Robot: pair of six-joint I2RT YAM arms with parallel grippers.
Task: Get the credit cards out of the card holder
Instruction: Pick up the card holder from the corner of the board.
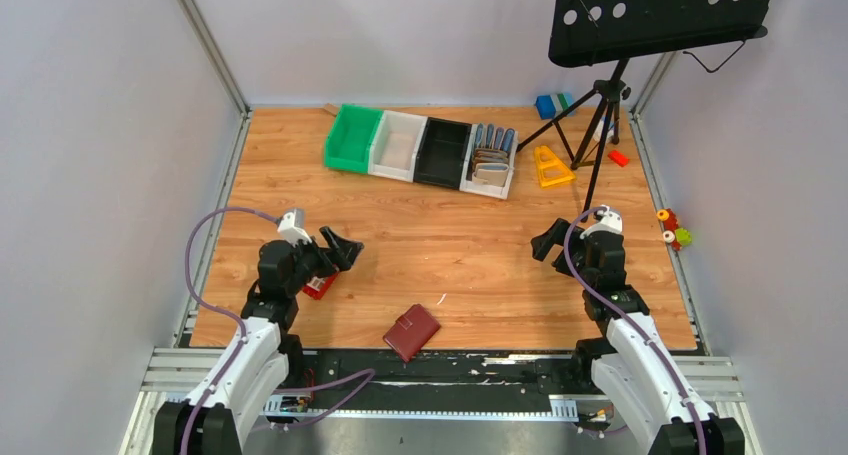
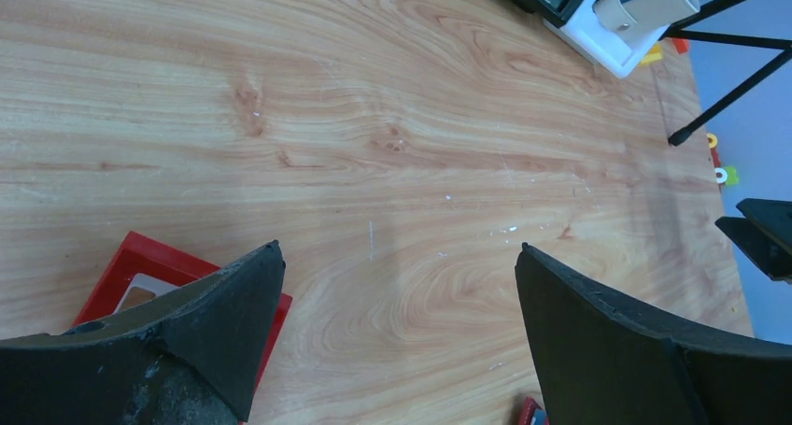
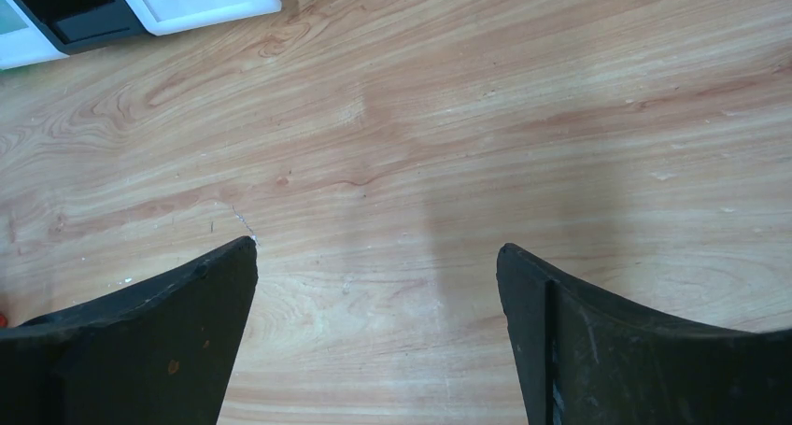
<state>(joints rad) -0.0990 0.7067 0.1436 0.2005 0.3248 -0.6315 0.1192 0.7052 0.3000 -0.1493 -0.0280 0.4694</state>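
A: What is nearest to the lens, starting on the left?

B: The left fingers [image 2: 224, 332]. They are spread wide and nothing is between them, only the bare wood of the worktop [image 2: 392, 117]. They hang to the left of the card holder [image 1: 412, 332] and farther back than it, well apart from it.

A: And the flat red piece?

B: The red piece [image 1: 320, 286] also lies left of the card holder, partly under the left arm. I think it is not part of the job.

A: Then the card holder itself?

B: It is maroon and lies flat near the front edge of the worktop, about midway between the two arms and a little turned. It looks folded shut, but the snap is too small to see. Nothing touches it.

A: Do you see the credit cards?

B: No. No card lies on the wood around the card holder, so I suppose all of them are inside it.

A: And on the right?

B: The right fingers [image 3: 187, 322] are wide open too and hold nothing. They are right of the card holder and beyond it, well apart.

A: So how far is the task?

B: In my judgement, at the very beginning. What is left: to reach the card holder, open it, keep it steady, and pull out every card.
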